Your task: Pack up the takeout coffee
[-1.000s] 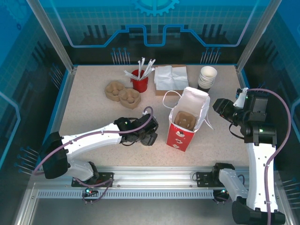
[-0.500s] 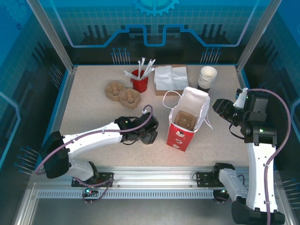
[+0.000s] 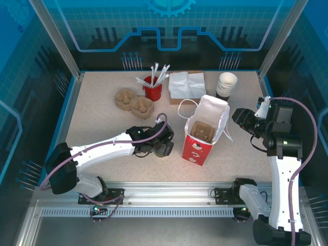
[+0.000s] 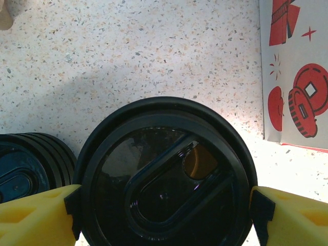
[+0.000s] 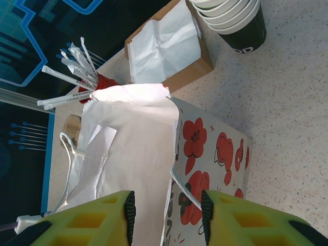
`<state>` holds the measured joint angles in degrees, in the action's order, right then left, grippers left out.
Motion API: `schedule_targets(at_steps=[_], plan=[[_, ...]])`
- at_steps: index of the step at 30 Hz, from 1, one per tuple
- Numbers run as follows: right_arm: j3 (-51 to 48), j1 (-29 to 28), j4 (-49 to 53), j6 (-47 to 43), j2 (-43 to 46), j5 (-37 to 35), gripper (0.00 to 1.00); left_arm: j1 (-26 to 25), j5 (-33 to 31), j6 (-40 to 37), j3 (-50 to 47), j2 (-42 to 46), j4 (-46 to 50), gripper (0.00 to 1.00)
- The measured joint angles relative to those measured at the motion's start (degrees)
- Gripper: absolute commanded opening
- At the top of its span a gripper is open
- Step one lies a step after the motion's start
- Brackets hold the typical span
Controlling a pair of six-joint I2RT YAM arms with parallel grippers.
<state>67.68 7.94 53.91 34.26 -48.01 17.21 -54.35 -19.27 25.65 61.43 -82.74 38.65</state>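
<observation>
The takeout coffee [image 4: 164,179], a cup under a round black lid with a sip hole, sits between the yellow fingers of my left gripper [image 4: 165,211]. Both black pads press the lid's rim, so the gripper is shut on it. From above, the left gripper [image 3: 163,148] stands just left of the red-and-white paper bag [image 3: 202,136], and the cup is hidden beneath it. The bag stands open with a pulp carrier [image 3: 201,131] inside. My right gripper [image 5: 166,218] hovers at the bag's right wall, jaws apart, with the rim and handle string just ahead of them, unpinched.
A low stack of loose black lids [image 4: 28,169] lies just left of the coffee. At the back are a stack of lidless cups [image 3: 226,84], a napkin box [image 3: 187,86], a red cup of straws [image 3: 152,88] and pulp carriers [image 3: 133,101].
My left wrist has edged slightly toward the bag with the coffee between its fingers. The right arm and the bag have stayed put.
</observation>
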Motion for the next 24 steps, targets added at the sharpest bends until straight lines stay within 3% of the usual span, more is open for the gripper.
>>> schedule_targets(at_steps=[17, 24], plan=[[-2.0, 0.0, -0.5, 0.0, -0.3, 0.0, 0.41, 0.2, -0.5, 1.7, 2.1, -2.6, 1.2, 0.81], [-2.1, 0.0, -1.0, 0.0, -0.3, 0.5, 0.41, 0.2, -0.4, 3.0, 2.4, -2.8, 1.6, 0.74]])
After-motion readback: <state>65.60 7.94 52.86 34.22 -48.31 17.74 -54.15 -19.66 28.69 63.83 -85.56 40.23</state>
